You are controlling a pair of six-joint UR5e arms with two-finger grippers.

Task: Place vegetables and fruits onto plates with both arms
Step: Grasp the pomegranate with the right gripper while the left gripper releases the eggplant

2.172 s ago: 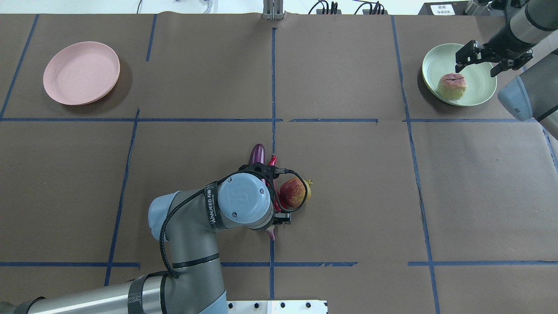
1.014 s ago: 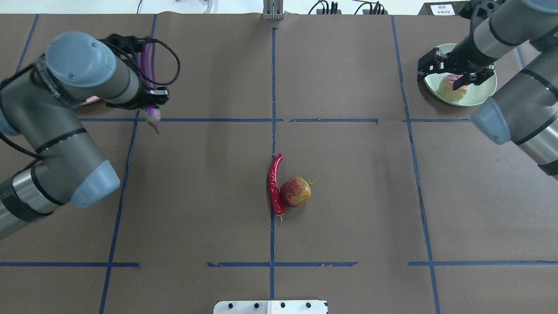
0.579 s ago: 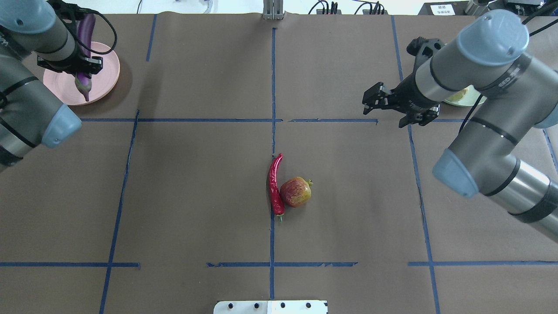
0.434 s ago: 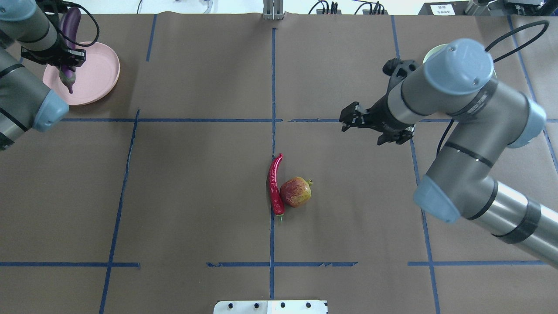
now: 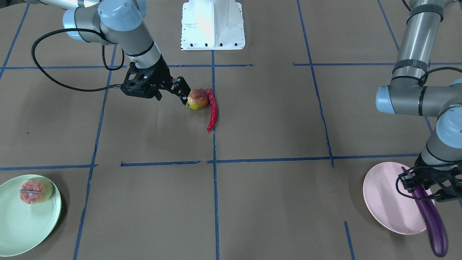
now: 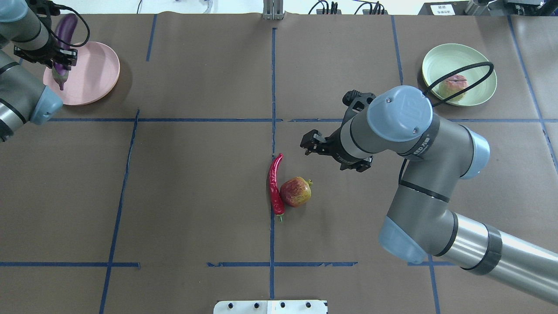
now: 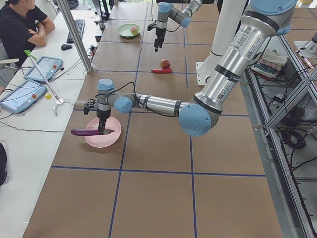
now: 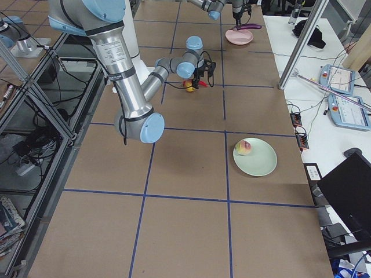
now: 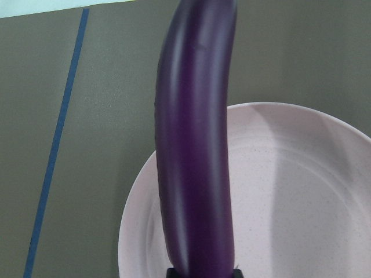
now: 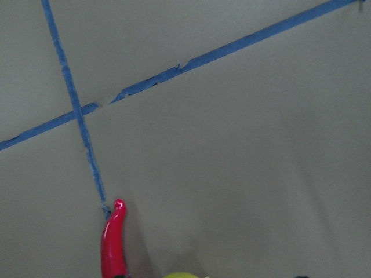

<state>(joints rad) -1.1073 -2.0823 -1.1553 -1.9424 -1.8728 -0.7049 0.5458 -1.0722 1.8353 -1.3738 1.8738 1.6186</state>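
Eggplant (image 5: pixel 431 220), clamped in left gripper (image 5: pixel 426 185), overhangs pink plate (image 5: pixel 384 202) at its far-left rim: centre before release. Right gripper (image 5: pixel 172 95), jaws spread, should straddle mottled fruit (image 5: pixel 197 99) without nudging touching chili (image 5: pixel 213 110).

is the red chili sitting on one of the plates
No, the red chili lies on the brown table cover near the middle, right beside the red and yellow-green fruit.
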